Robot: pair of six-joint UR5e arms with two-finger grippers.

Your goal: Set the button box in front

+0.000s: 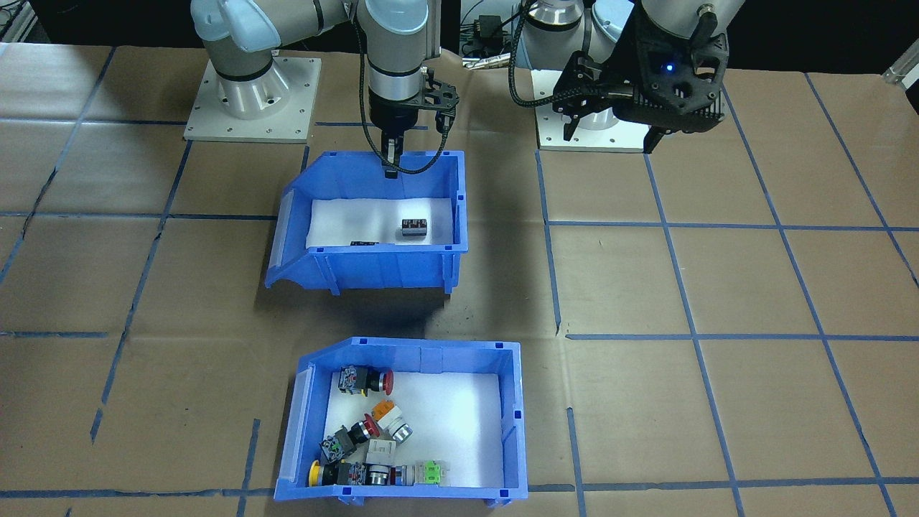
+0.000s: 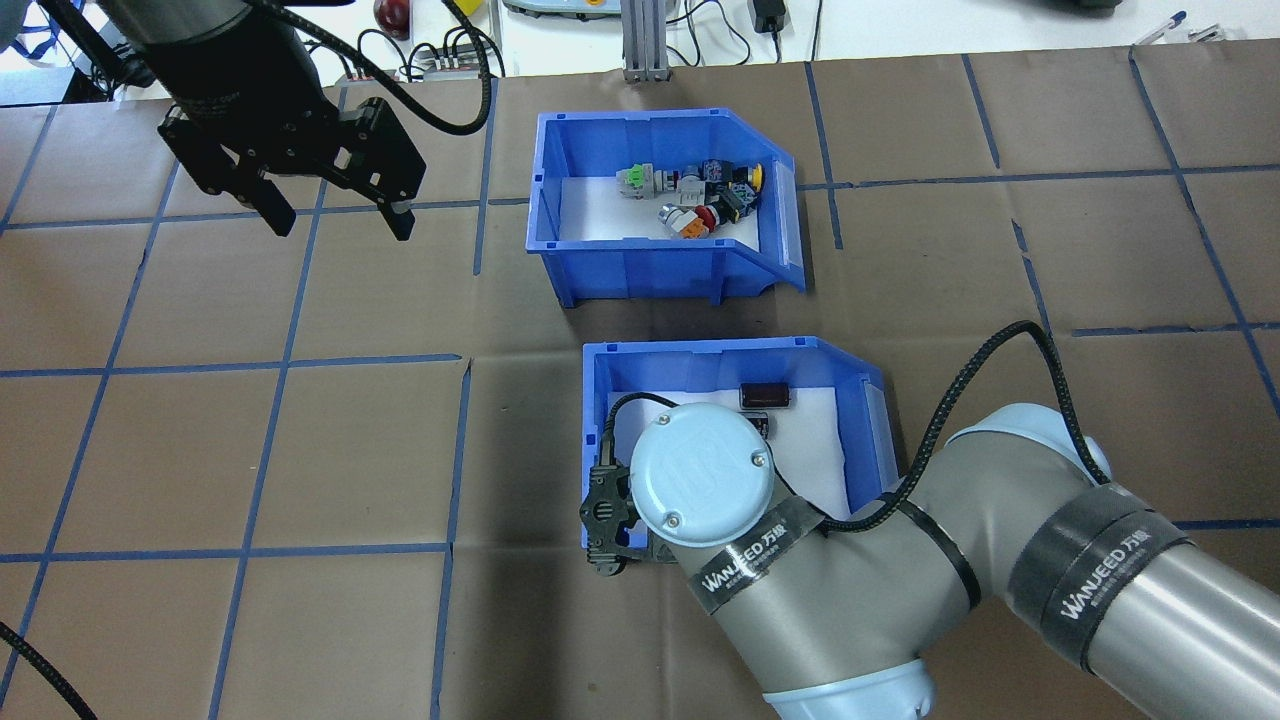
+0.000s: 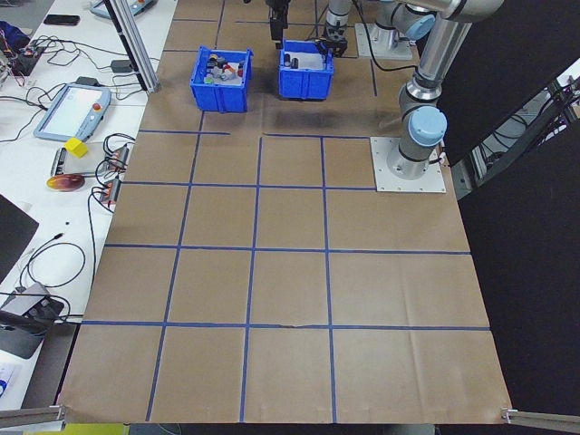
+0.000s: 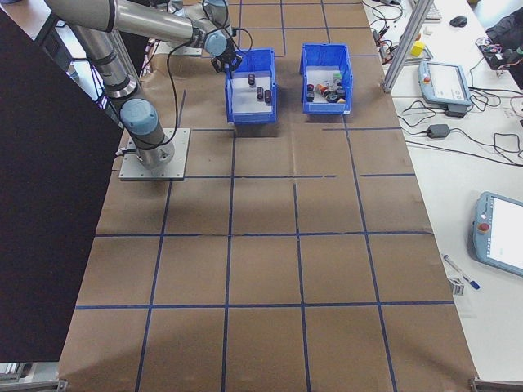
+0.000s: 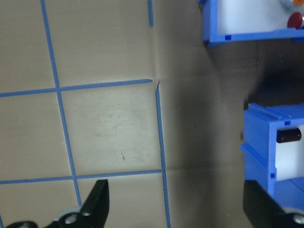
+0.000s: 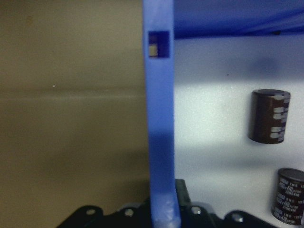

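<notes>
four wide views, two close wrist views

The button box (image 2: 660, 265) lies beyond the capacitor bin (image 2: 735, 355), farther from the robot.

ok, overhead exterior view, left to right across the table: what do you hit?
left gripper, held open above the table → button box → the other blue bin, with dark cylinders, whose near wall the right gripper is at → right arm.

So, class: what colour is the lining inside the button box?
White, best seen in the exterior front-facing view: lining of the button box.
</notes>
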